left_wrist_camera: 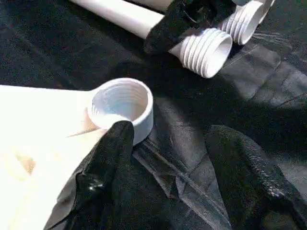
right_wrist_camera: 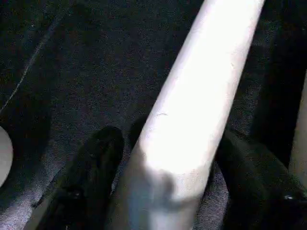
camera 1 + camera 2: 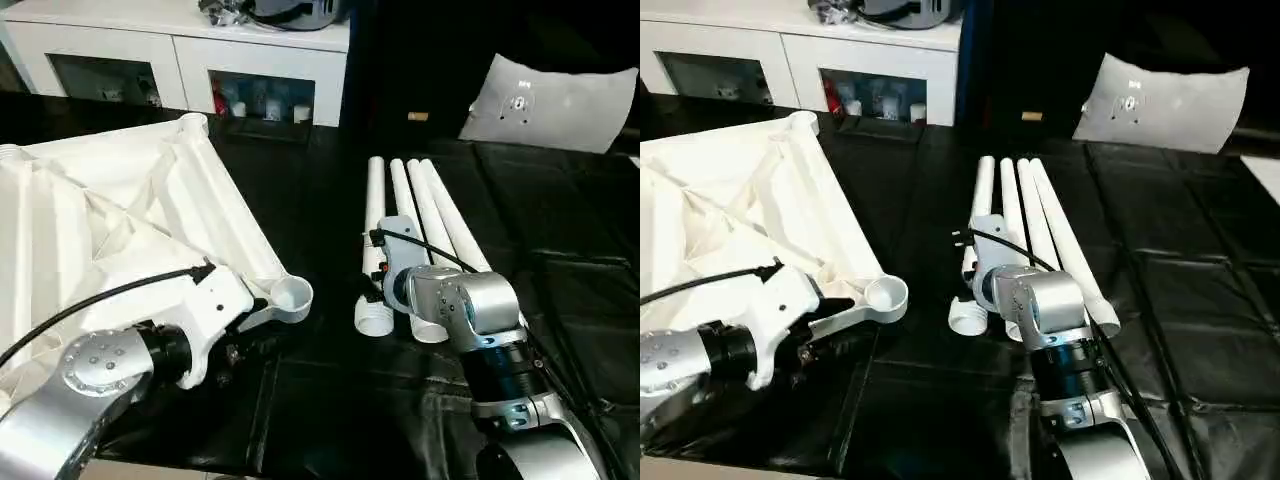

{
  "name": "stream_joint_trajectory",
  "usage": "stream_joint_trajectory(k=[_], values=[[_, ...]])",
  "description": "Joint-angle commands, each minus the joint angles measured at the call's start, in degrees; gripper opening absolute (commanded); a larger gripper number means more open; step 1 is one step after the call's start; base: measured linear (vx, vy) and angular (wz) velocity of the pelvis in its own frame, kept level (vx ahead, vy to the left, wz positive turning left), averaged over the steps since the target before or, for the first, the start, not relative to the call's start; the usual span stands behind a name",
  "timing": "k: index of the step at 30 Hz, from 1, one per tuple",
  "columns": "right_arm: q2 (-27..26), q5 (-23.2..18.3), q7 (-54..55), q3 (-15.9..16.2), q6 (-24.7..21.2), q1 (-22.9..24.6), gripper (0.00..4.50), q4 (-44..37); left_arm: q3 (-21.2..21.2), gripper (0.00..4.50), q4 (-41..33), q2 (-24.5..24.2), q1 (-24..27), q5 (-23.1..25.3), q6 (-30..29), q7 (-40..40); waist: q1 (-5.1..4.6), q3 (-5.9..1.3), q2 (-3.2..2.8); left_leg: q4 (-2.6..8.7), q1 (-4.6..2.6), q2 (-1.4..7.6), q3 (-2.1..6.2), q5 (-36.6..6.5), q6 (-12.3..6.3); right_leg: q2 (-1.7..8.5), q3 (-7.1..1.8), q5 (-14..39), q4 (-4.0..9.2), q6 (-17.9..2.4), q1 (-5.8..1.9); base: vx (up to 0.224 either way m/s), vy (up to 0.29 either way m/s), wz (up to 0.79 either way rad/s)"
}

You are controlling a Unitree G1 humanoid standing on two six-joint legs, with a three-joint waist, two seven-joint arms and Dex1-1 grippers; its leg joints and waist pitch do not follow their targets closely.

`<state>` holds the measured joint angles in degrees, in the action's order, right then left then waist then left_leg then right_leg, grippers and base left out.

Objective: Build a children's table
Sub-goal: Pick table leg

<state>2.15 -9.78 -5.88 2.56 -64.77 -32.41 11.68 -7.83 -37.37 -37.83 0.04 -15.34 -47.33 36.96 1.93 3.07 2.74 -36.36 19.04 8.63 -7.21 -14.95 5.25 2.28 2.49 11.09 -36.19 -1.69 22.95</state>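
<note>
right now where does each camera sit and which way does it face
Left eye view: on the head, looking forward and down at the white plastic ribbed tabletop and four long white tapered legs; both silver forearms show.
Right eye view: a little beside it, same scene.
Left wrist view: along the left gripper, its black fingers at the tabletop's round threaded corner socket.
Right wrist view: along the right gripper, fingers either side of one leg.
Shared: the socket shows in the head views and the left wrist view.
</note>
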Motion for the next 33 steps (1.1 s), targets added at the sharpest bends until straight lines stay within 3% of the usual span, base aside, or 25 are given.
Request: stream_joint_trajectory(k=[1,10,14,15,16,19,20,21,23,24,25,26,27,28,29,30,31,33], values=[[0.1,-0.5,-0.1,-0.5,-0.8,0.4,2.95,1.6,-0.6,2.73,-1.3,-0.1,0.1,0.2,-0.5,-0.5,-0.03,-2.50,-0.83,5.45,0.89,3.04,0.33,-3.7,3.03,4.95,-3.34,13.0,3.95,-7.5,-2.99,0.000,0.000,0.00],[-1.4,-2.2,-0.5,-4.4,2.6,0.4,2.27,3.3,-0.9,2.73,-0.5,0.6,0.6,2.4,2.1,-3.0,-0.12,-2.56,-0.53,5.56,0.93,3.17,0.35,-4.4,2.96,5.01,-3.32,13.9,4.08,-7.1,-2.85,0.000,0.000,0.00],[-1.8,-3.9,-3.4,-4.8,9.7,2.2,1.99,0.6,-0.5,2.73,0.4,1.8,0.4,2.9,3.2,-4.3,-0.09,-2.59,-1.25,5.58,0.81,3.27,0.41,-5.7,2.95,5.07,-3.32,14.1,4.16,-7.3,-2.72,0.000,0.000,0.00],[-1.8,-4.3,-4.1,-4.8,10.5,2.5,1.96,0.0,-0.3,2.73,0.6,2.2,0.3,2.9,3.2,-4.6,-0.19,-2.60,-0.96,5.58,0.94,3.29,0.35,-5.6,2.82,5.05,-3.31,13.8,4.30,-7.4,-2.83,0.000,0.000,0.00],[-2.1,-5.3,-4.8,-5.8,11.0,3.0,1.96,-1.7,0.1,2.73,1.6,3.2,-0.5,3.0,3.8,-5.4,-0.07,-2.64,-1.48,5.52,0.89,3.27,0.42,-5.0,2.82,5.09,-3.37,12.7,4.10,-7.7,-2.86,0.000,0.000,0.00],[-2.9,-7.8,-6.1,-8.5,12.7,3.7,1.91,-5.0,0.6,2.73,3.6,5.0,-2.4,3.6,4.4,-7.4,-0.21,-2.82,-1.33,5.34,1.02,3.12,0.34,-3.8,2.23,4.88,-3.36,10.3,4.04,-8.4,-3.24,0.000,0.000,0.00],[-3.3,-9.8,-7.4,-10.2,12.4,4.0,1.90,-6.7,1.1,2.73,5.0,6.4,-3.6,3.6,4.8,-8.4,0.05,-2.86,-2.67,5.24,0.98,3.07,0.50,-2.6,2.22,5.04,-3.40,9.0,3.75,-8.9,-3.21,0.000,0.000,0.00],[-3.4,-11.7,-9.0,-11.4,12.7,4.4,1.89,-8.4,1.7,2.73,6.3,8.0,-4.9,3.2,4.7,-9.4,-0.25,-2.83,-2.10,5.16,0.99,2.98,0.20,-2.3,1.87,4.75,-3.38,8.2,4.14,-8.9,-3.23,0.000,0.000,0.00],[-3.4,-12.9,-10.0,-12.0,12.9,4.6,1.88,-9.4,2.2,2.73,7.0,9.0,-5.6,2.9,4.6,-10.0,-0.10,-2.92,-2.11,5.08,1.03,3.05,0.28,-1.2,1.48,4.70,-3.33,5.7,3.84,-9.8,-3.54,0.000,0.000,0.00],[-2.9,-15.3,-12.3,-13.2,13.0,5.3,1.88,-11.4,3.6,3.00,8.6,11.3,-7.7,1.8,4.0,-11.3,-0.12,-2.83,-2.66,4.98,1.08,2.91,0.15,-0.7,0.96,4.70,-3.35,4.8,4.11,-10.4,-3.59,0.000,0.000,0.00],[-2.3,-17.5,-14.6,-13.9,13.4,6.2,1.88,-13.4,5.2,3.00,9.8,13.5,-9.7,0.4,3.4,-12.4,0.01,-2.96,-2.94,4.84,0.97,2.97,0.18,-0.8,1.00,4.77,-3.34,4.6,3.85,-10.8,-3.70,0.000,0.000,0.00],[-1.0,-21.3,-19.1,-14.6,14.0,7.7,1.88,-17.1,8.1,3.07,11.1,17.4,-12.8,-3.0,2.2,-13.8,0.19,-3.00,-2.61,4.77,0.92,2.99,0.07,-0.5,0.41,4.74,-3.35,4.0,4.05,-11.4,-3.81,0.000,0.000,0.00],[-0.9,-21.7,-19.6,-14.6,14.0,7.9,1.88,-17.5,8.5,3.07,11.2,17.8,-13.1,-3.5,2.0,-13.9,0.40,-2.98,-3.07,4.69,1.12,3.02,0.15,-0.2,0.07,4.88,-3.31,3.3,4.12,-12.1,-4.01,0.000,0.000,0.00],[0.2,-25.0,-24.1,-14.8,14.3,9.2,1.88,-20.4,10.9,3.07,11.9,20.8,-15.3,-6.9,1.1,-14.7,0.39,-3.02,-3.19,4.70,1.38,3.05,0.36,0.2,-0.28,4.99,-3.27,2.9,3.81,-12.7,-4.33,0.000,0.000,0.00],[0.2,-25.1,-24.2,-14.8,14.3,9.2,1.88,-20.5,10.9,3.07,11.9,20.9,-15.3,-7.0,1.1,-14.7,0.39,-3.02,-3.19,4.70,1.38,3.05,0.36,0.2,-0.28,4.99,-3.27,2.9,3.81,-12.7,-4.33,0.000,0.000,0.00],[0.7,-27.0,-26.5,-15.1,14.4,9.9,1.88,-22.0,12.0,3.07,12.4,22.5,-16.5,-8.9,0.8,-15.3,0.32,-2.91,-2.71,4.62,1.58,2.95,0.27,0.2,-1.41,5.01,-3.28,4.0,4.12,-13.0,-4.44,0.000,0.000,0.00],[1.1,-28.1,-27.7,-15.5,14.1,10.3,1.88,-22.9,12.9,3.07,12.7,23.9,-17.5,-10.6,0.4,-15.7,0.33,-2.93,-2.98,4.52,1.60,2.92,0.24,0.1,-1.50,5.08,-3.30,4.6,4.09,-13.2,-4.50,0.000,0.000,0.00],[1.5,-30.5,-29.7,-16.4,13.3,10.9,1.88,-24.5,15.2,3.07,13.2,27.4,-19.7,-15.3,-1.0,-16.8,0.30,-2.81,-2.86,4.37,1.52,2.76,0.09,-0.7,-2.14,5.01,-3.24,8.2,4.76,-12.8,-4.28,0.000,0.000,0.00]])
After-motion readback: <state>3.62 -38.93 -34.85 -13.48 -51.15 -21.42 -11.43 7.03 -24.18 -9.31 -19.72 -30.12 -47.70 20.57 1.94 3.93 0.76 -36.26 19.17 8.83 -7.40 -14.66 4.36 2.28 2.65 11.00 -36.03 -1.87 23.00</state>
